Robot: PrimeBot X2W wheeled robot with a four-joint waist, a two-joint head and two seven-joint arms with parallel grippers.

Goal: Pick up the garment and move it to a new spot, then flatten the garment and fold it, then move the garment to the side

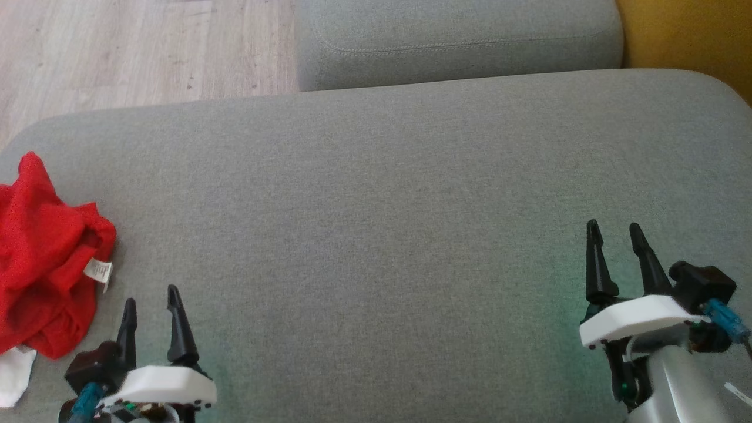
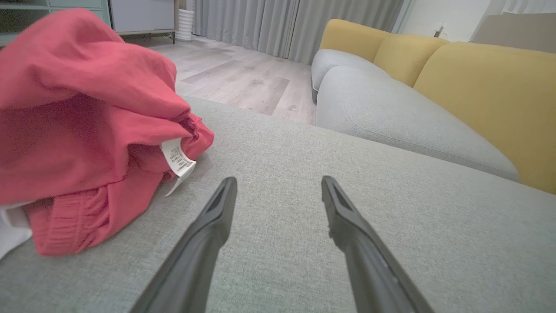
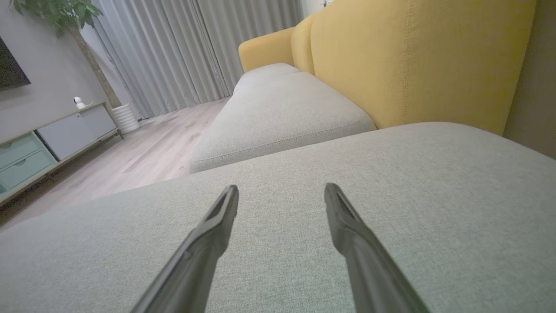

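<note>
Cushion open; garment blocks left (crumpled).

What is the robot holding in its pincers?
Nothing. The left pincer and right pincer are both open and empty; the red garment lies untouched on the grey cushion.

Red garment, grey cushion, black tools.

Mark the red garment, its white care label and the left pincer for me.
red garment (image 1: pixel 41 258), head view, middle of the crumpled red cloth.
care label (image 2: pixel 178 160), left wrist view, centre of the printed white tag.
left pincer (image 1: pixel 151 295), head view, midway between its two fingertips.
</note>
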